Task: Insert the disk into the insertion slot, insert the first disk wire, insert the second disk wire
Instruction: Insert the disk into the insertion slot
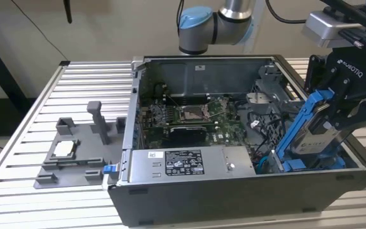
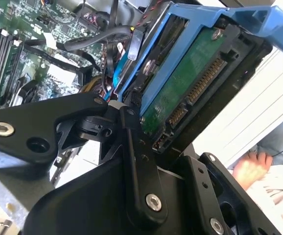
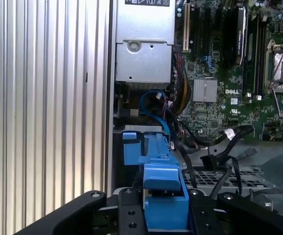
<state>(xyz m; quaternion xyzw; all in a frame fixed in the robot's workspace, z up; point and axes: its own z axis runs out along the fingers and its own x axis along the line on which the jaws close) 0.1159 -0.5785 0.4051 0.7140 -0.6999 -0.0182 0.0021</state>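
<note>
The disk (image 1: 315, 137), a hard drive in a bright blue carrier, hangs tilted over the case's front corner on the exterior view's right. My gripper (image 1: 327, 125) is shut on it from above. The second wrist view shows the disk's green circuit board (image 2: 185, 83) and connector pins beside a black finger (image 2: 136, 161). Under the disk is the insertion slot (image 1: 310, 165), a dark bay with blue tabs (image 3: 130, 142). The blue carrier (image 3: 163, 193) sits just over that bay. Loose black disk wires (image 3: 220, 147) with connectors, and a blue cable (image 3: 153, 98), lie beside the bay.
The open computer case (image 1: 234, 195) holds a motherboard (image 1: 189, 114) and a silver box with a white label (image 1: 183, 164). A grey fixture (image 1: 75, 152) stands on the slatted table (image 1: 24, 181) at the exterior view's left. A person's hand (image 2: 251, 166) shows beyond the case.
</note>
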